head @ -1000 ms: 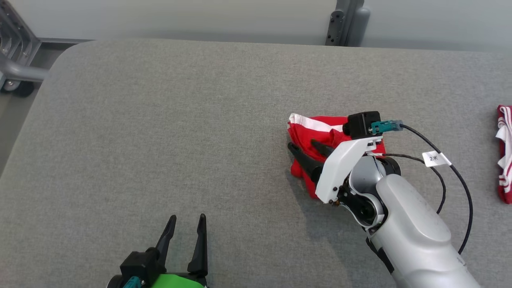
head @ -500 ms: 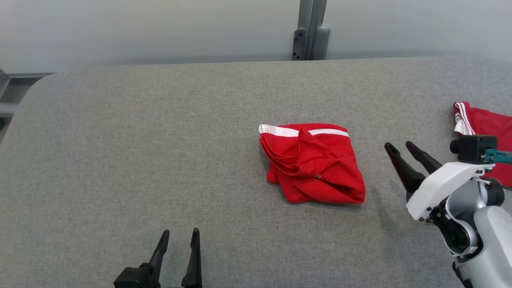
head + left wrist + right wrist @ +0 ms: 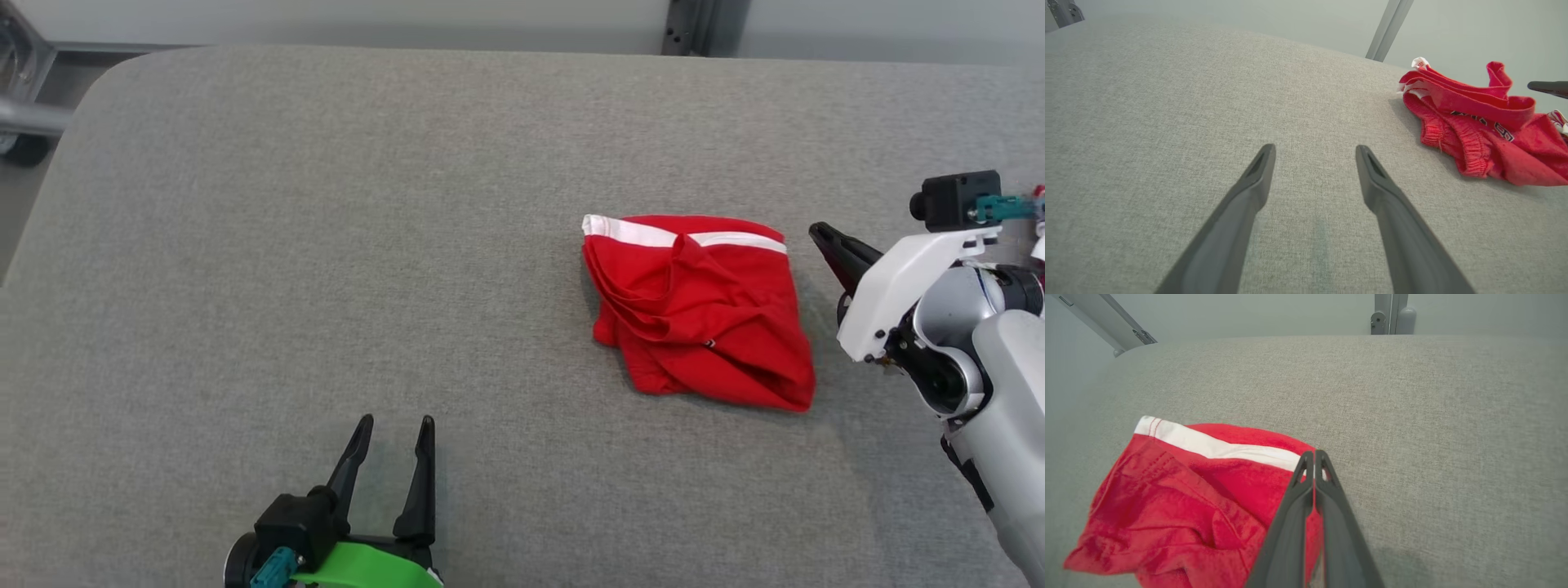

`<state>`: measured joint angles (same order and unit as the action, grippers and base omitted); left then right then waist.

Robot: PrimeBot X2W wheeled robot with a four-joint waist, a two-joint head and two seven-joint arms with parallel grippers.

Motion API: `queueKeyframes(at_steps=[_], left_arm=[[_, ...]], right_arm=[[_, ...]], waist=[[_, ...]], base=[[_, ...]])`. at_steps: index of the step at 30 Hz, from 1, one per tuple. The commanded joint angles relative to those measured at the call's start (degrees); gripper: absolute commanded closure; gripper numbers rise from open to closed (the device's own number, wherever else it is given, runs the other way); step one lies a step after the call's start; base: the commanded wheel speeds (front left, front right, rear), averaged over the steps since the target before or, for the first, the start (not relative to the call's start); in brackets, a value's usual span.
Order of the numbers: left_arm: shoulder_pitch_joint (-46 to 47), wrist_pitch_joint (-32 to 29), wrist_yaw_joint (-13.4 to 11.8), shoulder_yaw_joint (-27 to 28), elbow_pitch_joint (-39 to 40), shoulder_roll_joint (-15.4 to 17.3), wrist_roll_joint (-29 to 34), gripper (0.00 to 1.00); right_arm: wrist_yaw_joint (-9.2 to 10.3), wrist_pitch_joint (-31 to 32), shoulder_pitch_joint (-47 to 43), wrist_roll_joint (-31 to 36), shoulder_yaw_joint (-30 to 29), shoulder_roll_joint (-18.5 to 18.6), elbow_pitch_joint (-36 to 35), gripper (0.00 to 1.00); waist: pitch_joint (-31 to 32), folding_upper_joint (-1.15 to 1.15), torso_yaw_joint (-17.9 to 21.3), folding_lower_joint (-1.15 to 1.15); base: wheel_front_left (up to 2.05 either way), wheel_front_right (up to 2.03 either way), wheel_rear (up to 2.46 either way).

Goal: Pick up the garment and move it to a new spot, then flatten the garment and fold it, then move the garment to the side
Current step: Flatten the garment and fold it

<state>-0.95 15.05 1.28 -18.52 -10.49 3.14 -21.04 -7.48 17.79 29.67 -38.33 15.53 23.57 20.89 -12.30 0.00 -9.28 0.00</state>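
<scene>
The garment (image 3: 702, 310), red with a white stripe along its far edge, lies crumpled on the grey table (image 3: 326, 204), right of the middle. My right gripper (image 3: 818, 232) hovers just off its far right corner, fingers pressed together with nothing between them. In the right wrist view the shut fingertips of the right gripper (image 3: 1314, 454) sit over the stripe end of the garment (image 3: 1180, 498). My left gripper (image 3: 394, 423) stands open near the front edge, well left of the garment. In the left wrist view the left gripper (image 3: 1314, 148) is over bare cloth, with the garment (image 3: 1474, 122) to the right.
A bit of red and white cloth (image 3: 1038, 243) peeks out behind my right wrist at the right edge. A grey post (image 3: 690, 24) stands behind the table and a metal frame (image 3: 24, 122) off its far left corner. The table's rounded corner is at the far left.
My right gripper has drawn back off the garment to its right side and has shut empty. The garment stays on the table. The head view has shifted; the left gripper stays open.
</scene>
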Motion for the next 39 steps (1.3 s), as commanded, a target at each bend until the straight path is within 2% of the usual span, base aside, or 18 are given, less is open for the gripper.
queueKeyframes(at_steps=[1, 8, 22, 29, 39], left_arm=[[1.2, 0.1, 0.2, 0.0, -0.1, -0.1, 0.1, 0.00], [1.0, 0.1, 0.0, 0.5, -0.2, -0.2, -0.2, 0.00], [-0.5, 0.1, -0.6, 0.8, 0.4, -0.2, -0.4, 0.00], [-0.3, 0.1, -0.7, 0.1, 0.2, -0.2, -0.5, 0.00], [-1.1, 0.1, -1.1, -0.3, 0.0, -0.2, -1.2, 0.00]], right_arm=[[-0.02, 0.1, 1.4, -0.9, 1.7, 0.6, 1.3, 1.00], [-0.02, -1.4, 3.5, -5.8, 9.6, 1.8, 5.1, 1.00], [-0.02, -4.4, -0.7, -14.7, 21.2, 4.8, -0.7, 1.00], [-0.02, -6.0, -0.4, -15.8, 26.2, 3.6, -2.3, 1.00], [-0.02, -8.4, 0.2, -15.5, 33.1, 1.0, -1.4, 1.00]], waist=[[-3.3, 0.00, -3.8, 0.00], [-2.3, 0.00, -4.4, 0.00], [0.1, 0.00, -1.9, 0.00], [0.3, 0.00, -1.9, 0.00], [1.9, 0.00, -4.3, 0.00]], base=[[0.00, 0.00, 0.00], [0.00, 0.00, 0.00], [0.00, 0.00, 0.00], [0.00, 0.00, 0.00], [0.00, 0.00, 0.00]])
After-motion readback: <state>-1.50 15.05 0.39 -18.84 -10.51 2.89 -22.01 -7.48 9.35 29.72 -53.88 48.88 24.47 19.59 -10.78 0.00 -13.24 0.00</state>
